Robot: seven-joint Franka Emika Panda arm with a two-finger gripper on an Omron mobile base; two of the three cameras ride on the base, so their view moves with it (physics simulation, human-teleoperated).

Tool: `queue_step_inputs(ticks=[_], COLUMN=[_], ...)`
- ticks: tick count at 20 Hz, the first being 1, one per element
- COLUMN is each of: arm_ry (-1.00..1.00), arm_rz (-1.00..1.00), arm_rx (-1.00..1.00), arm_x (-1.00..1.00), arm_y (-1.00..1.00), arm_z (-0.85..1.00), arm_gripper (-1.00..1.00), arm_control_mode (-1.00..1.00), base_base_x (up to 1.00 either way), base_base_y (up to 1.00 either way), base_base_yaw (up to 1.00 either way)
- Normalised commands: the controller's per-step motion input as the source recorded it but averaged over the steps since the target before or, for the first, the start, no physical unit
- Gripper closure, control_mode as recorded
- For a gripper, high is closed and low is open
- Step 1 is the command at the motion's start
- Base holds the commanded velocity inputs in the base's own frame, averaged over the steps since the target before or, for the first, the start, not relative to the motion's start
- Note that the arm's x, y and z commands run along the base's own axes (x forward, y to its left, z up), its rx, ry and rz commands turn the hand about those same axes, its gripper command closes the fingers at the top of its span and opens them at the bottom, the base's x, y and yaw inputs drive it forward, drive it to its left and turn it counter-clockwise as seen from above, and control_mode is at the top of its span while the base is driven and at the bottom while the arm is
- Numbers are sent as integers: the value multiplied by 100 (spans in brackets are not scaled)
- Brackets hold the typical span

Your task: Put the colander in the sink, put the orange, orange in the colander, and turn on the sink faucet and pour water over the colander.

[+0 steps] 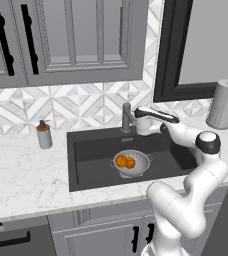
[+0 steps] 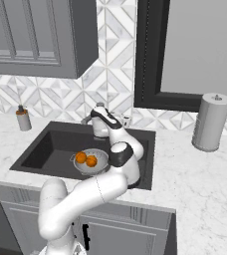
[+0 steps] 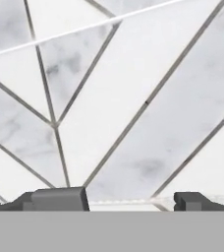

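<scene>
The colander (image 1: 131, 164) sat in the sink (image 1: 88, 150) with both oranges (image 1: 125, 161) inside, so only the water remained, and the gripper (image 1: 139, 121), fingers spread and empty, hovered at the sink faucet (image 1: 127, 118) by the far wall.

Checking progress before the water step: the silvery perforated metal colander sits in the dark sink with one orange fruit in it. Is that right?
Not quite. The silvery perforated metal colander does sit in the dark charcoal sink, but it holds two small bright orange fruits, side by side, not one. The left base view shows both; the right base view agrees.
</scene>
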Motion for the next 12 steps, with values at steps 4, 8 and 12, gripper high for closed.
queue_step_inputs(ticks=[4, 8, 12], arm_ry=[0, 0, 0], arm_rz=[0, 0, 0], arm_rx=[0, 0, 0], arm_x=[0, 0, 0], arm_y=[-6, -41, -57], arm_z=[0, 0, 0], arm_gripper=[-100, -100, -100], arm_control_mode=[-100, -100, -100], base_base_x=[0, 0, 0], base_base_y=[0, 0, 0], base_base_yaw=[0, 0, 0])
